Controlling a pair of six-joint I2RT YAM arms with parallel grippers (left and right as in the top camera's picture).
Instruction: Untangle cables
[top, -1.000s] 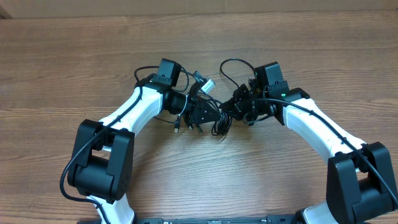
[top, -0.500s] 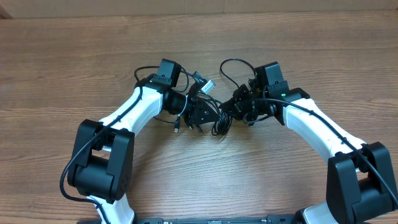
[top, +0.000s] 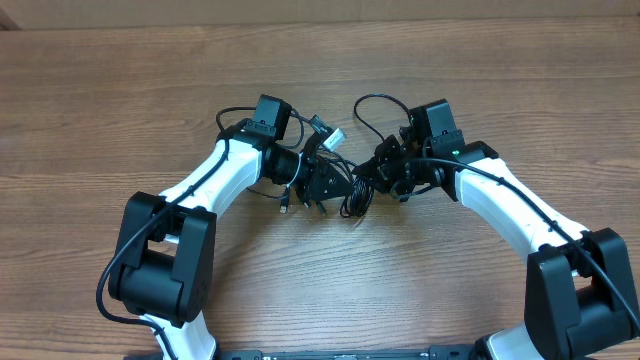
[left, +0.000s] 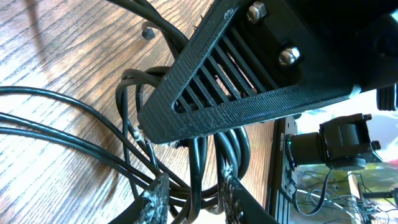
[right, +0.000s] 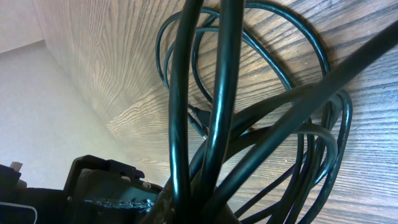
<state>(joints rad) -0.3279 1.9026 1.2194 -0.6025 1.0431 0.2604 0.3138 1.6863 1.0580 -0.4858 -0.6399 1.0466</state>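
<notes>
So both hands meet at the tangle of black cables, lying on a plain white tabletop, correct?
Not quite: the tabletop is brown wood grain, not white, as the overhead view shows. The rest holds: the left hand and right hand meet at the tangle of black cables.

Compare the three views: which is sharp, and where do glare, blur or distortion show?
Overhead: even light, sharp, cables tiny. Left wrist: bright sheen on the table, dark shadow band beside it. Right wrist: cables loom close and soft, table grain bowed by the lens.
</notes>
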